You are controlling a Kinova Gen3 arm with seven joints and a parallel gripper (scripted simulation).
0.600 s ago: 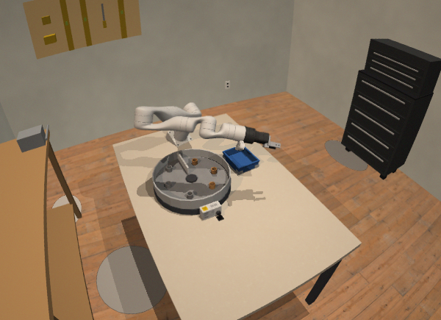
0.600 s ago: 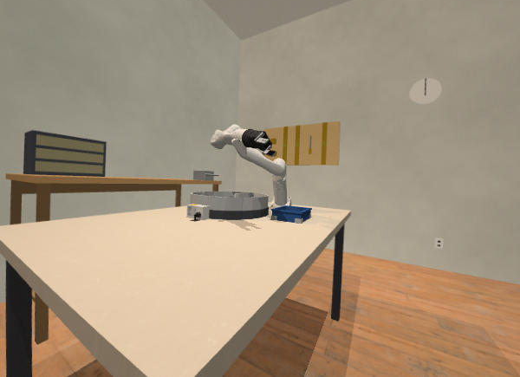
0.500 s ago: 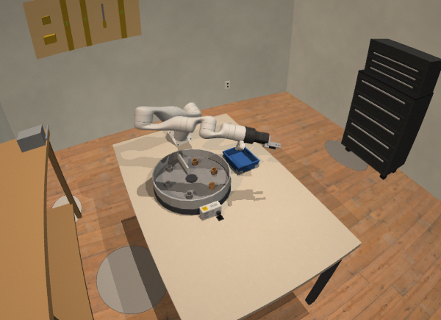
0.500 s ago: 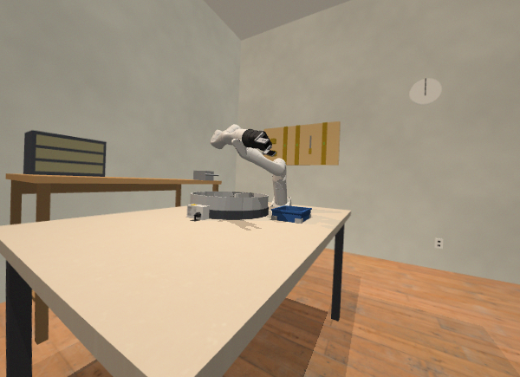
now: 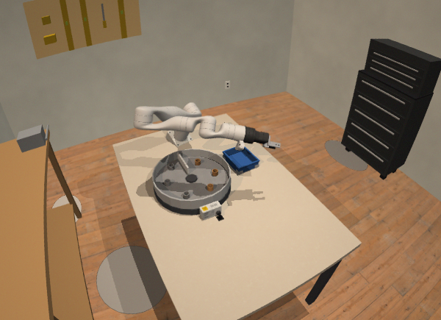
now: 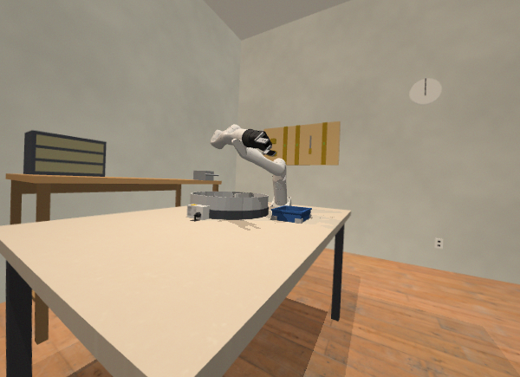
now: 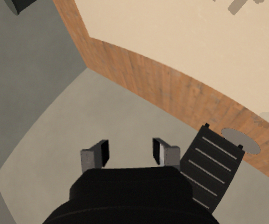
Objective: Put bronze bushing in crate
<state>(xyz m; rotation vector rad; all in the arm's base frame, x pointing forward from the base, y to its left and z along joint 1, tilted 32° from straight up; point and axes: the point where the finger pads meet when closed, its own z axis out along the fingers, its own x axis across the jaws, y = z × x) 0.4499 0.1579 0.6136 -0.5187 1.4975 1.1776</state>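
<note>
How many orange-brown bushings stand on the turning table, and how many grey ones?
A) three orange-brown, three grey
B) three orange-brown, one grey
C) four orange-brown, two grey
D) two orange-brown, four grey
A: the top view shows three orange-brown bushings at one side of the turning table and three grey bushings at the other.

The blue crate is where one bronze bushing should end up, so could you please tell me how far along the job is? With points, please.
Nothing looks done: the blue open-topped crate (image 5: 240, 159) (image 6: 291, 214) shows no bushing inside in the top view. Nothing is in hand; the black-and-grey two-finger gripper (image 5: 273, 143) (image 6: 268, 146) (image 7: 130, 148) is open. Three bronze-coloured bushings sit on the grey round turning table (image 5: 191, 203) (image 6: 230, 204). Picking one, placing it at rest and letting go remain.
</note>
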